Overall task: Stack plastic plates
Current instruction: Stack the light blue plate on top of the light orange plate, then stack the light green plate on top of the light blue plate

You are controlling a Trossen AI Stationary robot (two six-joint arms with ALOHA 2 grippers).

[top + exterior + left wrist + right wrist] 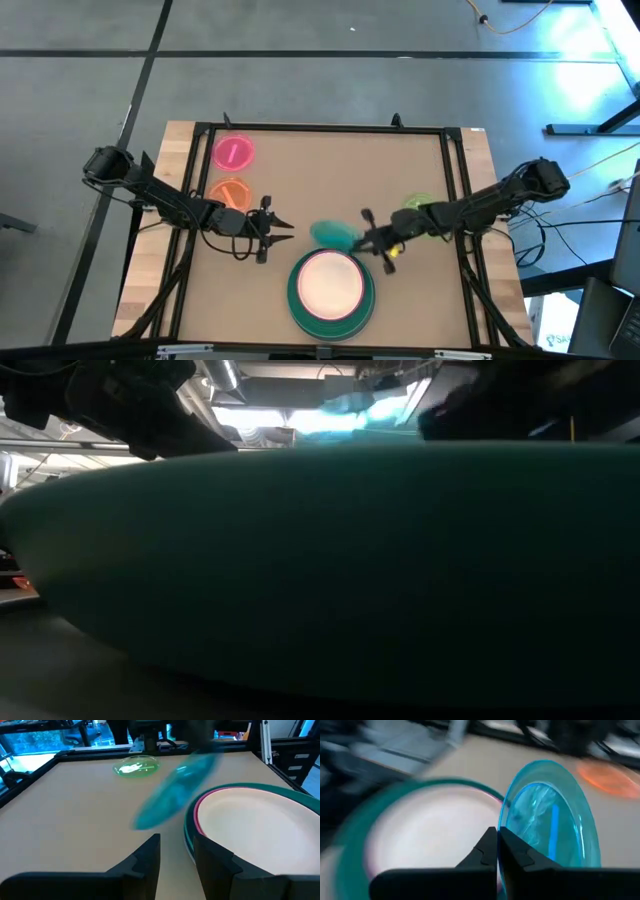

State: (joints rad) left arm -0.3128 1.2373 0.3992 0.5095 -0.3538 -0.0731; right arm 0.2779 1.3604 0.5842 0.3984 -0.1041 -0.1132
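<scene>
From table height the teal plate (330,570) blocks nearly everything (only arm shadows above). The blue plate (175,790) beyond the left gripper (177,857) is smeared; pinched by the right gripper (497,852), its lower rim is cut off.

Glossy translucent plastic blue plate (547,817)

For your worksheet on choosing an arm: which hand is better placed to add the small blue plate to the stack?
The right hand: it is shut on the blue plate beside the stack. The left hand holds nothing.
</scene>
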